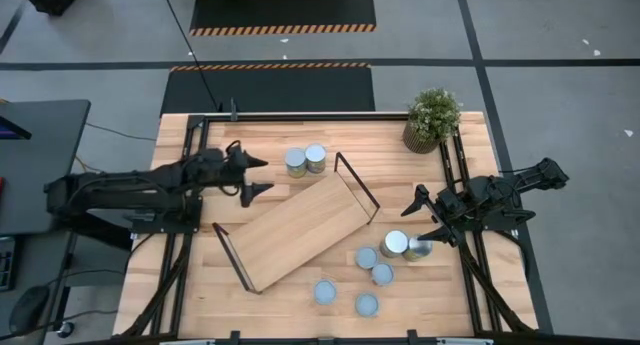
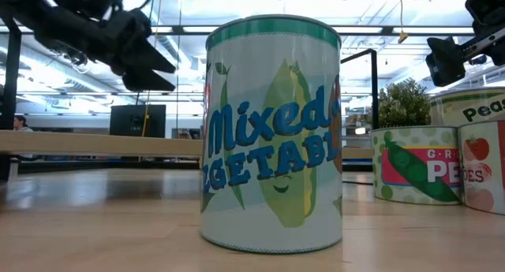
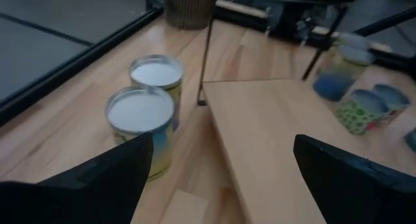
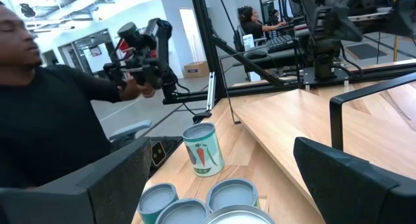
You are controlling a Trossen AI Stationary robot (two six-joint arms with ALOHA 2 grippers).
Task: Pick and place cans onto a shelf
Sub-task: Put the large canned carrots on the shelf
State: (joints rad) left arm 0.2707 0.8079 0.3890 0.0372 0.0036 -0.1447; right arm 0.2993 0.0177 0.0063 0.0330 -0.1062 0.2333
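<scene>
The left gripper (image 1: 262, 175) hung with its fingers spread wide and nothing between them, over the tabletop (image 1: 200, 285) beside the shelf's far long edge and just short of two cans (image 1: 305, 160) that stood side by side, touching. In the left wrist view those two cans (image 3: 148, 97) sat ahead of the open fingers (image 3: 110, 178), and the bare board of the shelf (image 3: 273, 133) ran alongside them. The right gripper (image 1: 430, 220) was also spread, empty, poised near a pair of cans (image 1: 403, 246) by the table's right side. The shelf (image 1: 300, 228) lay slantwise across the middle of the table, a black loop frame at each short end, with no can on it. Four more cans (image 1: 365, 275) stood loosely grouped near the front edge. A potted plant (image 1: 432, 119) stood at the far right corner. In the right wrist view a person (image 4: 52, 94) in a dark top stood beyond the table.
</scene>
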